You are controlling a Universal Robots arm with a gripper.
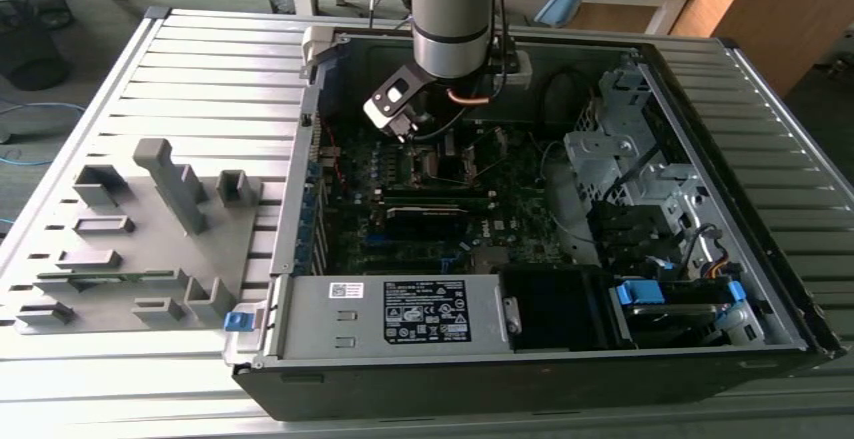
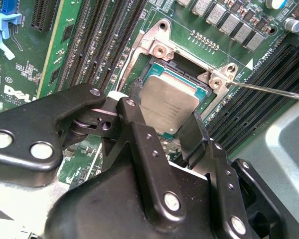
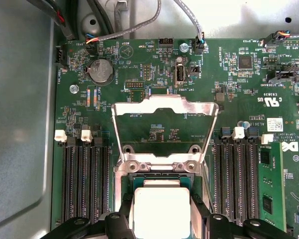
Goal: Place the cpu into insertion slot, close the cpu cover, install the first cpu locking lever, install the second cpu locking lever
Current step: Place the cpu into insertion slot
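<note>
Cpu [image 2: 169, 102] lies over the insertion slot [image 2: 183, 63] – whether it is fully seated I cannot tell – with the gripper [image 2: 162, 113] jaws closed on two opposite edges. The cpu cover [image 3: 164, 103] stands swung up and open just beyond it in the first wrist view. A thin locking lever [image 2: 269, 89] juts out beside the slot. Around lies the green motherboard [image 3: 139, 69], inside an open computer case [image 1: 534, 384] on the slatted worktop [image 1: 200, 69].

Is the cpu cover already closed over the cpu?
No, in the first wrist view the cpu cover stands swung open, and the cpu shows its bare metal top.
</note>
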